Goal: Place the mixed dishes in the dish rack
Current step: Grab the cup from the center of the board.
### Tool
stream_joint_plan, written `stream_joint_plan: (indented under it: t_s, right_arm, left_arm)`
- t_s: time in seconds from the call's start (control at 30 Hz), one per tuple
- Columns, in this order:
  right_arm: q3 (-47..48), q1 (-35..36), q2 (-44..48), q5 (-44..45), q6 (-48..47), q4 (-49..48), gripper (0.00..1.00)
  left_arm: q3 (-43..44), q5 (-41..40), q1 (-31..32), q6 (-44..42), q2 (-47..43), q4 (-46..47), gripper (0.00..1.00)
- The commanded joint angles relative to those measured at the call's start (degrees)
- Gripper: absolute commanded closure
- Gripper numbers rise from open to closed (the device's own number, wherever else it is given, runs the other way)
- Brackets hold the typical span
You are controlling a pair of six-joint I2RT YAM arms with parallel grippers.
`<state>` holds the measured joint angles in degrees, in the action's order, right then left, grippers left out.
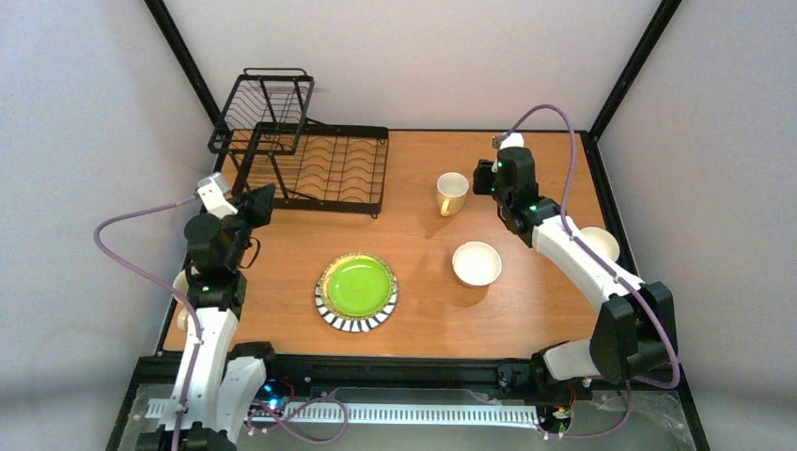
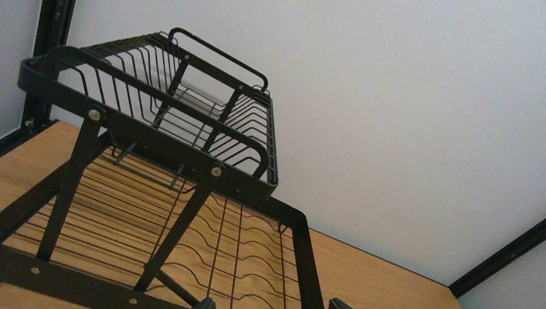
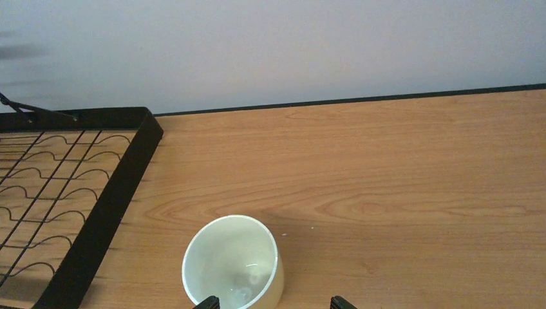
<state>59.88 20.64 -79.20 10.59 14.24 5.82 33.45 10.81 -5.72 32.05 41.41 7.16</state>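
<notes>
Two sets of jaws stand spread wide, holding nothing. The right gripper (image 3: 273,304) hangs just short of the cream mug (image 3: 233,264), which sits mouth up but off-centre in the gap (one finger looks set to strike the rim), so I'd shift sideways before closing. Nearer the bases lie the lime-green plate (image 1: 356,291) and a white bowl (image 1: 476,263). Farther off, the left gripper (image 1: 266,200) faces the dish rack (image 1: 320,169), which holds no dish yet.

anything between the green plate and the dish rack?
No. In the top view, only bare table separates the green plate from the dish rack.
</notes>
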Motion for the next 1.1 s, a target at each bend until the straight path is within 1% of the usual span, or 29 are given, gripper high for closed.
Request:
stream_joint_plan:
  t_s: [0.0, 0.07, 0.1, 0.23, 0.3, 0.37, 0.5, 0.63, 0.73, 0.93, 1.07]
  right_arm:
    - [1.5, 0.5, 0.0, 3.7, 3.8, 2.2, 0.01]
    - [3.0, 0.4, -0.4, 6.9, 9.0, 3.9, 0.01]
    - [3.7, 0.3, -0.7, 7.6, 9.8, 4.4, 0.01]
    - [6.8, -1.1, -3.2, 4.6, 10.3, 6.7, 0.01]
    - [8.7, -1.3, -4.4, 4.6, 10.7, 8.5, 0.05]
    - [10.6, -1.3, -5.9, 4.9, 10.6, 10.7, 0.06]
    - [14.4, -1.3, -9.0, 5.1, 9.6, 15.6, 0.03]
    - [15.2, -1.2, -10.5, 4.4, 9.3, 17.7, 0.02]
    - [16.6, -1.3, -11.9, 1.9, 8.9, 18.6, 0.01]
    - [18.7, -1.3, -13.5, -3.1, 7.3, 18.1, 0.01]
    - [22.8, -1.2, -16.9, -2.1, 7.0, 21.7, 0.01]
  left_arm:
    - [2.8, 1.3, 0.0, 1.4, -0.8, -3.5, 0.00]
    - [3.5, 1.8, 0.0, 1.2, -0.9, -4.1, 0.00]
    - [4.0, 2.0, 0.0, 1.2, -0.8, -4.5, 0.00]
    - [6.3, 2.7, 0.0, 0.7, 0.2, -6.2, 0.00]
    - [7.7, 3.2, 0.0, 0.3, 1.2, -7.6, 0.00]
    - [9.3, 3.5, 0.0, -0.5, 2.2, -9.6, 0.00]
    - [12.3, 3.8, 0.0, -2.0, 4.4, -13.1, 0.00]
    - [15.4, 3.8, 0.0, -3.5, 6.9, -17.7, 0.00]
    - [17.5, 2.6, 0.0, -4.5, 8.2, -20.6, 0.00]
    - [20.4, -1.0, 0.0, -4.1, 9.3, -22.4, 0.00]
    - [21.2, -2.4, 0.1, -2.8, 9.9, -22.6, 0.00]
